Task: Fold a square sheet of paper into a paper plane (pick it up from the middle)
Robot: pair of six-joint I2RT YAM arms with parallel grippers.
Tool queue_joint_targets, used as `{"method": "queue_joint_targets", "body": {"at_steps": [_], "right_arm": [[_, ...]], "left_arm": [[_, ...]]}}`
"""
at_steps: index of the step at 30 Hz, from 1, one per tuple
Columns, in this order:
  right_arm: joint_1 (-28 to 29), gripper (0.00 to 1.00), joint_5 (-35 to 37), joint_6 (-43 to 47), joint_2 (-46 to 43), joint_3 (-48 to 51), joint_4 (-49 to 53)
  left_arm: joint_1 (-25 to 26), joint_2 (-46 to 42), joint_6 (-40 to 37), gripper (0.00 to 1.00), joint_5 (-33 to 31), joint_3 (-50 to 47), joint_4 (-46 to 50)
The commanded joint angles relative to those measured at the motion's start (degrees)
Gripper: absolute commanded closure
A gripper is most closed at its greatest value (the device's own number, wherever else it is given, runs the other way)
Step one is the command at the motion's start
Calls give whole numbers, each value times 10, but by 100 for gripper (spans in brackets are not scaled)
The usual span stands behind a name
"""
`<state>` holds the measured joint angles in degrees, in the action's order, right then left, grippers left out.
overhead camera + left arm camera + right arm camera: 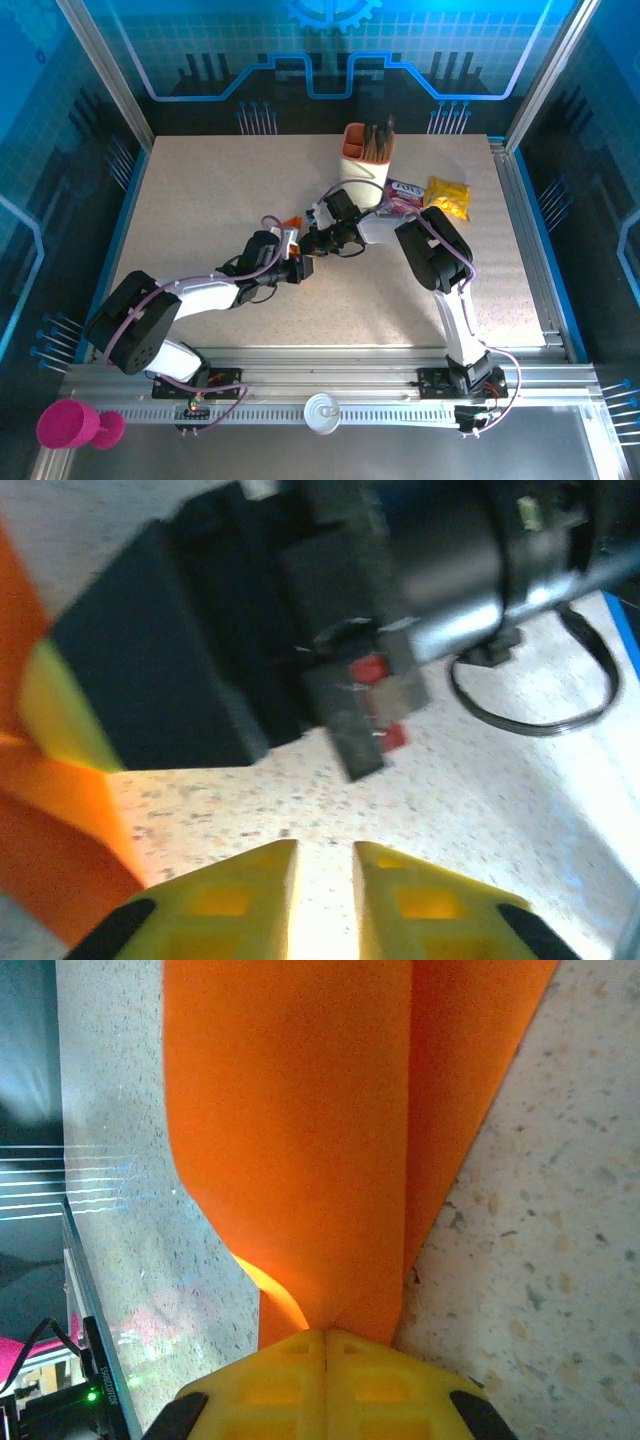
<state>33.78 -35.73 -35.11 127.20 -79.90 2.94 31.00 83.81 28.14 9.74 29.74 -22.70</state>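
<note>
While a fold is in hand at mid-desk, the left pincer (325,880) is held clear above the desk (480,810), its tips a sliver apart and holding nothing. The paper (300,1110) lies at the left of its wrist view. The right pincer (325,1345) is pressed together on the paper's edge, where the sheet doubles over in a soft curve, not creased flat. I judge this an early fold; next, the left tips likely need to press along that curve while the right grips. The top view places both pincers close together, near the cup (367,160) and packets (430,197), with just a scrap of orange; the right wrist view shows two layers.
</note>
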Motion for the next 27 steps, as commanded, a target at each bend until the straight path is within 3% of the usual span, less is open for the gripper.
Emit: {"method": "queue_joint_targets", "body": {"at_steps": [1,12,27], "right_arm": [[1,100,15,-7,28,25,24],[-1,100,11,-12,26,36,10],[-3,100,7,-13,25,38,6]], "left_arm": [[13,-27,-12,73,-88,-17,24],[55,12,-60,68,-157,14,76],[68,72,-70,67,-251,54,100]]}}
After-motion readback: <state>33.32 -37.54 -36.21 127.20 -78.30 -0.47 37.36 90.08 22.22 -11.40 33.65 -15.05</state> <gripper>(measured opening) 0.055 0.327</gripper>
